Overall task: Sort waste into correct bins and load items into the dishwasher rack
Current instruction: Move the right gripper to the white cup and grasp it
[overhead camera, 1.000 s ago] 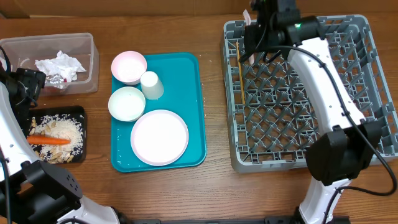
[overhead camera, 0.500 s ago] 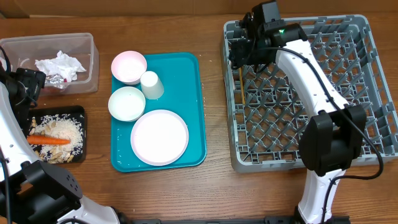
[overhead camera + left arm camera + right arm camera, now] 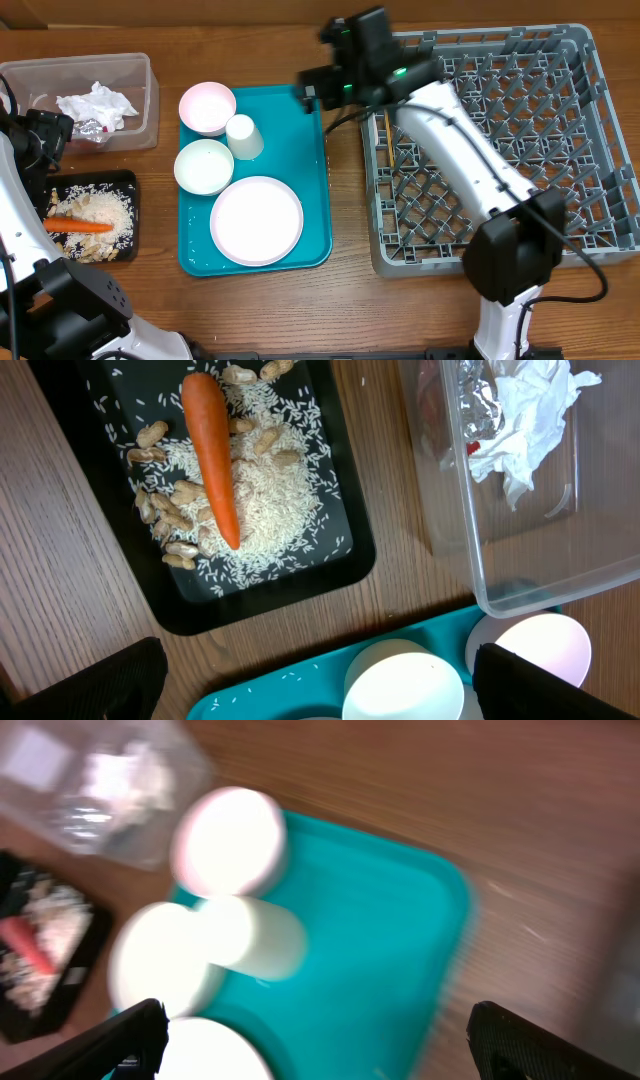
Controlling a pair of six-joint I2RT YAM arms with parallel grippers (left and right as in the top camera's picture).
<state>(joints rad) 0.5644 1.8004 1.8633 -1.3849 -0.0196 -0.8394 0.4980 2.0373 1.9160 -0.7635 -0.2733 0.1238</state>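
My right gripper point(image 3: 312, 92) point(image 3: 330, 1040) hangs open and empty over the teal tray's far right corner, near the cup point(image 3: 243, 136) point(image 3: 265, 940). Two white bowls point(image 3: 207, 107) point(image 3: 204, 166) and the plate point(image 3: 256, 220) sit on that tray. The chopstick point(image 3: 386, 150) lies in the grey dishwasher rack point(image 3: 600, 150), along its left side. My left gripper point(image 3: 320, 685) is open and empty above the gap between the black tray point(image 3: 360, 555) and the clear tub. The carrot point(image 3: 210, 455) and rice point(image 3: 265, 510) lie in the black tray. Napkins point(image 3: 530, 410) and the wrapper point(image 3: 480, 400) sit in the clear tub point(image 3: 140, 100).
The teal tray point(image 3: 300, 180) lies mid-table between the bins and the rack. Peanuts point(image 3: 165, 510) are scattered among the rice. The right arm point(image 3: 470, 160) stretches across the rack's left half. Bare wood shows along the front edge.
My right gripper opened, left a pale pink utensil in the rack and swung left to the teal tray's corner. The left arm has not moved.
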